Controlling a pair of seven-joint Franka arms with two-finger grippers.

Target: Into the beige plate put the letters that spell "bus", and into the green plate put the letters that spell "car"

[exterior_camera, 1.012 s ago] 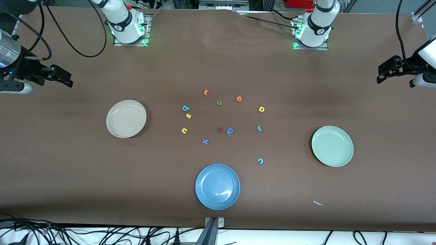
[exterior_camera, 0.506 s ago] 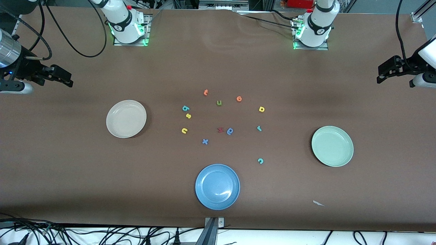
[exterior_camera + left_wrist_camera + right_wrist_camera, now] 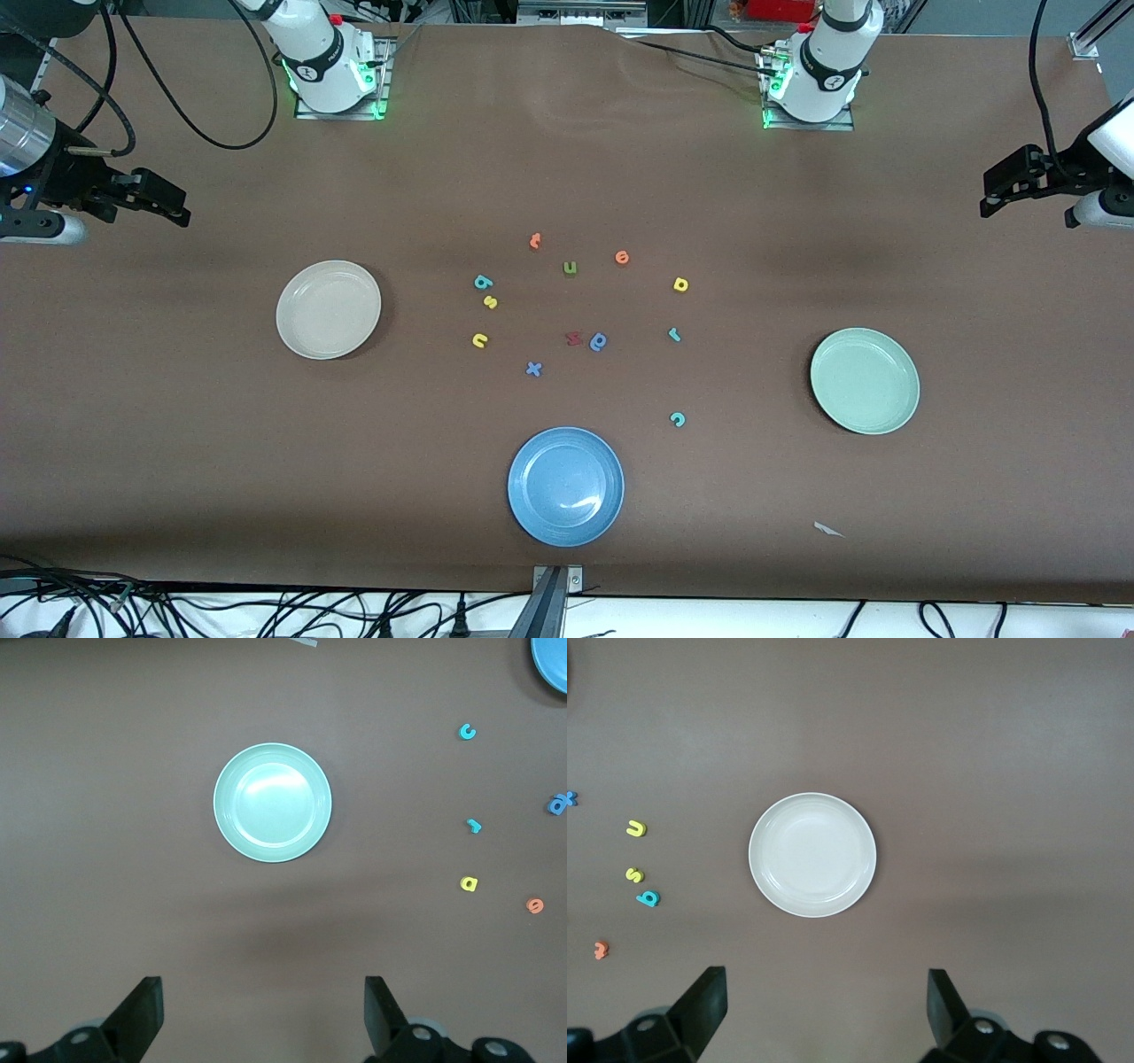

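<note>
Nothing is sorted yet: the beige plate [image 3: 329,309] and green plate [image 3: 865,381] sit empty, all twelve letters on the worktop [image 3: 567,159]. Left tool [image 3: 263,1014] and right tool [image 3: 827,1008] wait high over their plates, wide open, holding nothing.

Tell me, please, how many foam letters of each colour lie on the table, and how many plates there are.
Teal letters: 3 (b, r, c)
Yellow letters: 3 (s, u, a)
Orange letters: 2
Blue letters: 2
Olive-green letters: 1
Dark red letters: 1
Plates: 3 (beige, green, blue)
Total: 12 letters, 3 plates, 15 things.
</note>
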